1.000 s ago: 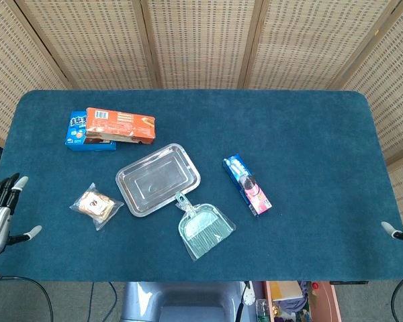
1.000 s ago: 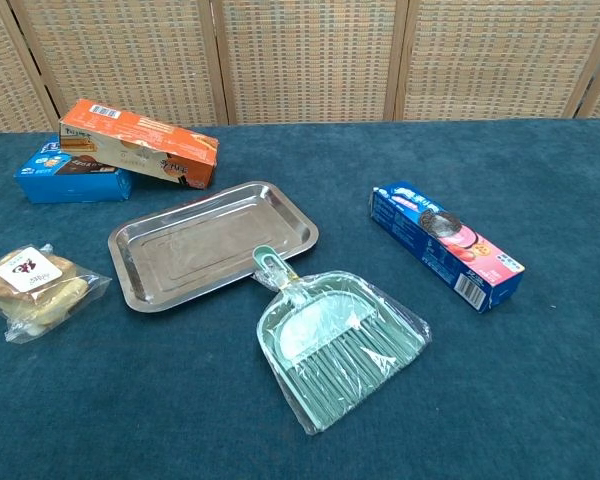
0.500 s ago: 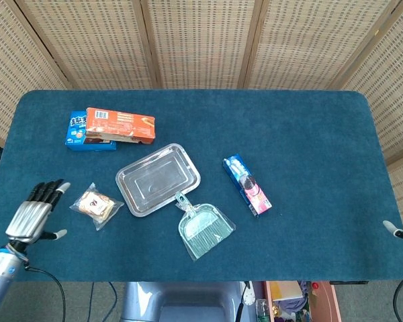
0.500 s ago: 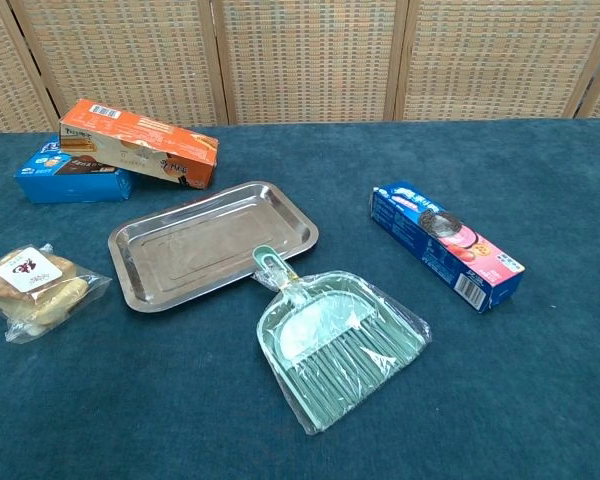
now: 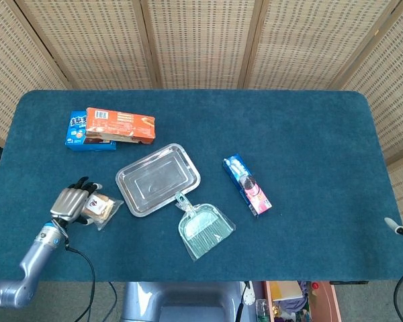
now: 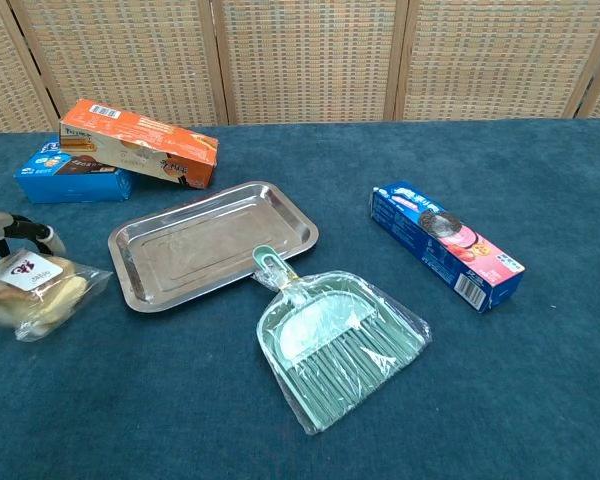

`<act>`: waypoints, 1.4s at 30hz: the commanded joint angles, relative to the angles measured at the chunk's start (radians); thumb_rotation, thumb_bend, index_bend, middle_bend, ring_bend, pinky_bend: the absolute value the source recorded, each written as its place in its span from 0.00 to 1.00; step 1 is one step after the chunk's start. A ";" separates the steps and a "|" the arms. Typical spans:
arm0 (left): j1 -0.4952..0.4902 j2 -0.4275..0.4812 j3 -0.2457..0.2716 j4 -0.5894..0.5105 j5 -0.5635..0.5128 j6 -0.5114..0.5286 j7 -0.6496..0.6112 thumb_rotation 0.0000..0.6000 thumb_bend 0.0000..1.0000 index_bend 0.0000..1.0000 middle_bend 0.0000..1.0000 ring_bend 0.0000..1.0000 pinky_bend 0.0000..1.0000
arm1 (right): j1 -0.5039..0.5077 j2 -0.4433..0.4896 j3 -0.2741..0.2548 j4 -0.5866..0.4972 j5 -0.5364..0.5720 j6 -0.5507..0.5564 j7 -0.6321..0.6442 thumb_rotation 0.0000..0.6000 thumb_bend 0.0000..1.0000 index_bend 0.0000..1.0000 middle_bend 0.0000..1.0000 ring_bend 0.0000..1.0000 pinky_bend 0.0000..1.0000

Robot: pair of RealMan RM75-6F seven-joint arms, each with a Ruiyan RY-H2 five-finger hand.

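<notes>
- Snack packet (image 5: pixel 99 206), clear plastic with a brown baked piece and a square label, lies on the blue table (image 5: pixel 302 134) directly under the fingertips of the left hand (image 5: pixel 70 201).
- Change: a second ago this hand sat off the table's near-left edge; half a second ago it was over the cloth, well short of the packet; now its fingers (image 5: pixel 86 184) reach over the packet's near-left end. The packet itself has not visibly shifted.
- Meaning, as a judgement: the reach is over and a grasp is starting, not finished.
- Hand state: fingers spread and curved over the packet, apparently touching it. Neither view shows them closed round it, so a hold cannot be confirmed.
- Packet's long axis runs diagonally, from the hand's side toward the steel tray (image 5: pixel 158 178) just beyond the fingertips; its crimped far end points at the tray.
- Past the tray, further from the hand, lies a wrapped green dustpan (image 5: pixel 203 231), its handle touching the tray's rim.
- Ahead of the hand, toward the screen: an orange box (image 5: pixel 120 125) leaning on a blue box (image 5: pixel 80 134).
- Well apart, across the table: a blue-and-pink biscuit box (image 5: pixel 247 184).
- Right hand (image 5: pixel 397 229): only a sliver at the far edge; its state cannot be told.
</notes>
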 commanded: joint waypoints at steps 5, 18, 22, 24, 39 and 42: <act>0.027 0.108 -0.039 -0.149 0.043 0.111 -0.088 1.00 0.13 0.55 0.52 0.29 0.41 | 0.001 0.001 0.000 0.005 0.005 -0.011 0.008 1.00 0.00 0.00 0.00 0.00 0.00; -0.233 0.058 -0.183 -0.202 -0.173 -0.051 0.135 1.00 0.11 0.55 0.48 0.29 0.40 | 0.009 0.002 0.004 0.010 0.012 -0.027 0.014 1.00 0.00 0.00 0.00 0.00 0.00; -0.315 -0.071 -0.188 -0.093 -0.291 -0.087 0.200 1.00 0.11 0.55 0.48 0.29 0.40 | 0.014 0.003 0.009 0.014 0.026 -0.042 0.015 1.00 0.00 0.00 0.00 0.00 0.00; -0.340 -0.129 -0.189 -0.039 -0.328 -0.089 0.208 1.00 0.10 0.54 0.47 0.29 0.40 | 0.016 0.002 0.010 0.018 0.032 -0.050 0.017 1.00 0.00 0.00 0.00 0.00 0.00; -0.342 0.016 -0.187 -0.253 -0.401 -0.044 0.208 1.00 0.00 0.00 0.00 0.00 0.00 | 0.011 0.009 0.010 0.025 0.029 -0.047 0.040 1.00 0.00 0.00 0.00 0.00 0.00; -0.267 0.151 -0.187 -0.402 -0.301 0.056 0.169 1.00 0.00 0.00 0.00 0.00 0.00 | 0.009 0.010 0.007 0.019 0.018 -0.042 0.040 1.00 0.00 0.00 0.00 0.00 0.00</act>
